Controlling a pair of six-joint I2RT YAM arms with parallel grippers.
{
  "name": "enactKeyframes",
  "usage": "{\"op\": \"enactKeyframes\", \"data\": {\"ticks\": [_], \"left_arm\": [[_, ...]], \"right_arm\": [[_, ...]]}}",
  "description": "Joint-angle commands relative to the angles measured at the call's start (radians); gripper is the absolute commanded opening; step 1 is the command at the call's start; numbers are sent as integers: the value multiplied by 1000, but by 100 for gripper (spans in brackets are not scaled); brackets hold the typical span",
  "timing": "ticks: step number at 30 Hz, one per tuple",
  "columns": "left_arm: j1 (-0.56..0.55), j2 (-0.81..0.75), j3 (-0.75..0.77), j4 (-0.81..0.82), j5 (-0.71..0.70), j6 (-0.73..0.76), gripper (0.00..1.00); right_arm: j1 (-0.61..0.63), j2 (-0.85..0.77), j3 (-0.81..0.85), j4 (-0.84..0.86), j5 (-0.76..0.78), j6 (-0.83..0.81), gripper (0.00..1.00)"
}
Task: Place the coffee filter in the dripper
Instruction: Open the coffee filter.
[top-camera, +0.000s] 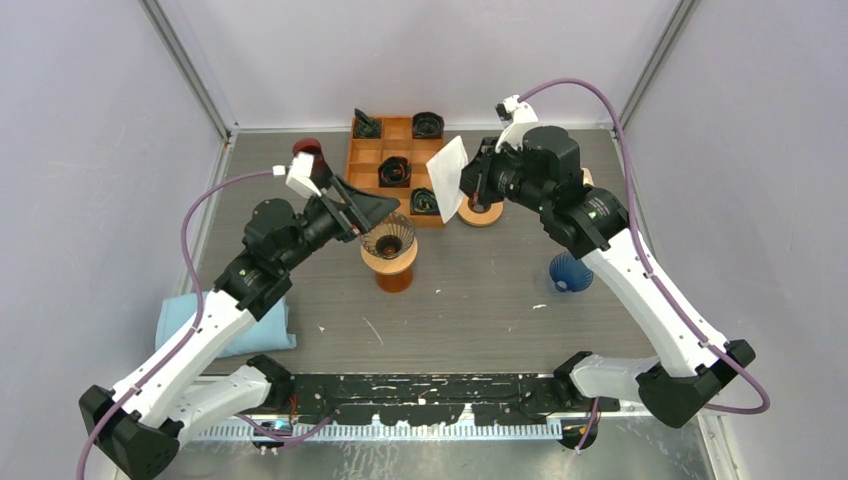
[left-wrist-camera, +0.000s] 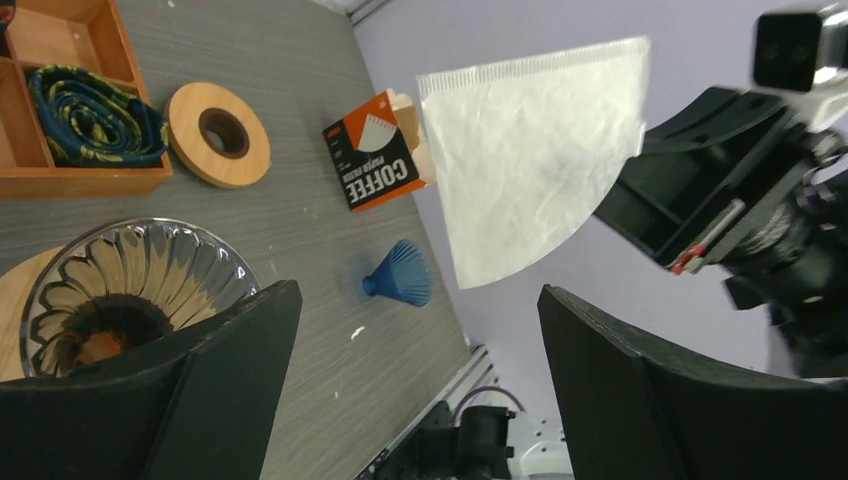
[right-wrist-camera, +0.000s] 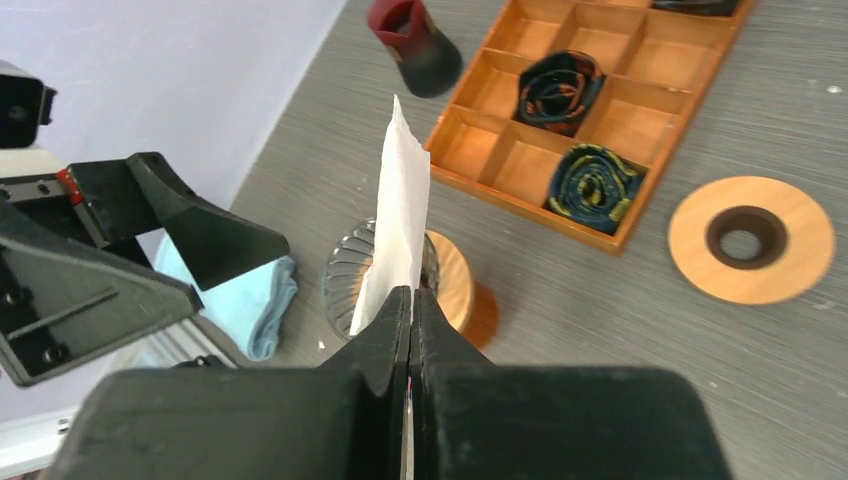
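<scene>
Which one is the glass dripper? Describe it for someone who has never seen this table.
Find the wooden compartment tray at the back of the table; the glass dripper stands just off its near edge. It alone is clear ribbed glass on a wooden stand; the blue dripper to its right sits on the bare table.

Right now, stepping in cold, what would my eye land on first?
A white paper coffee filter, pinched in the right claw and held in the air over the middle of the table. Near it stands a ribbed glass dripper on a wooden stand, the open left claw beside it.
</scene>
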Motion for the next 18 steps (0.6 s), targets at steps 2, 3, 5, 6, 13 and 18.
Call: {"op": "enactKeyframes", "data": {"ticks": [2,3,5,6,13,18], "left_arm": [[-90,44,69,-43,-98,143,92],[-103,54,76,-49,-108,157,92],[-127,69,84,-53,-128,173,93],[-136,76,84,-48,-136,177,93],[-203,111,84,-8,-187,210,95],[-262,145,84,15,-241,231,96]], "right_arm": [[40,39,125,-180,183,-81,1],[50,50,138,-202,207,-85,1],[71,74,167,-250,258,-88,1],[90,85,185,-273,287,-90,1],[191,194,299,-437,492,-92,1],[257,296,396,-548,626,-77,1]]}}
